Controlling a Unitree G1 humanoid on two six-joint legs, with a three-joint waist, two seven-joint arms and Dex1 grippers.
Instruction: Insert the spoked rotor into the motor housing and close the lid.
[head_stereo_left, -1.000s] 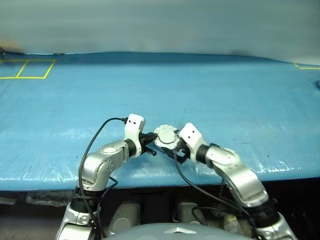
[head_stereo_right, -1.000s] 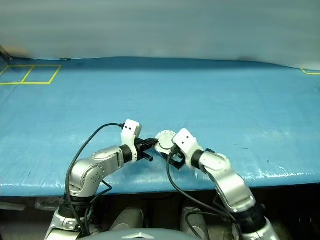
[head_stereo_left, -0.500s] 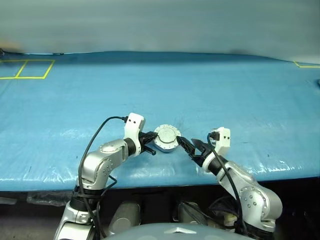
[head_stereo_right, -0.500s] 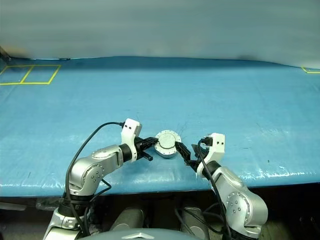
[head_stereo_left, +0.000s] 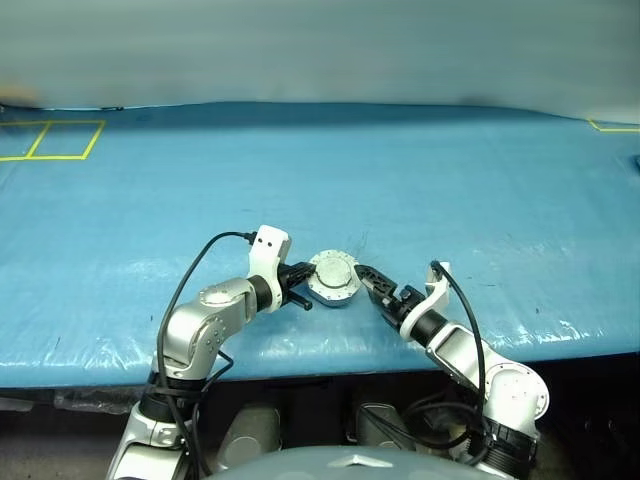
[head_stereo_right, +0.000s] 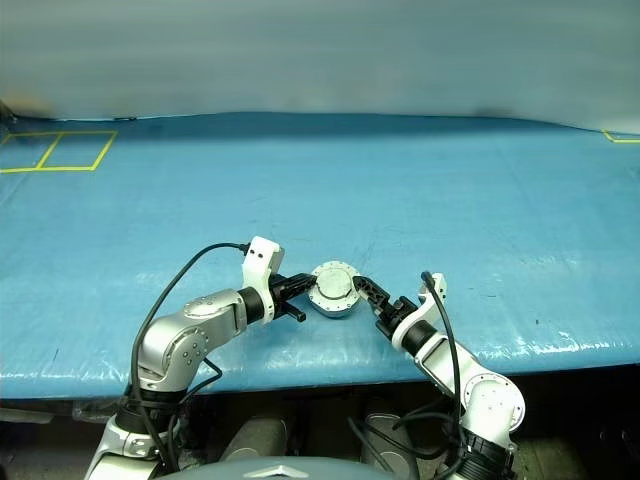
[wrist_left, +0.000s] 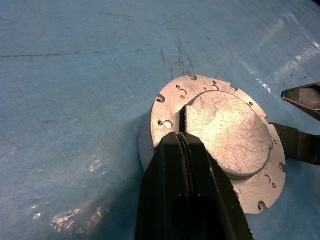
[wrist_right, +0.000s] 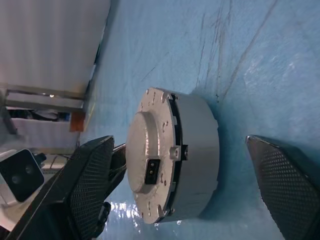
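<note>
Your motor housing (head_stereo_left: 332, 280) sits near the front edge of the blue tabletop (head_stereo_left: 420, 180), with the lid (wrist_left: 225, 132) already down on it. The left pincer (wrist_left: 181, 145) is fully closed, its tip resting on the lid's rim. The right pincer (wrist_right: 180, 200) stands wide apart and holds nothing; the housing lies between its fingers, untouched. To finish well, I'd press the lid evenly and check it seats flush all round before you let go. The right wrist view shows the side wall, a dark seam under the lid and a small connector socket. The left wrist view gives you the lid's scratched top and rim holes.
</note>
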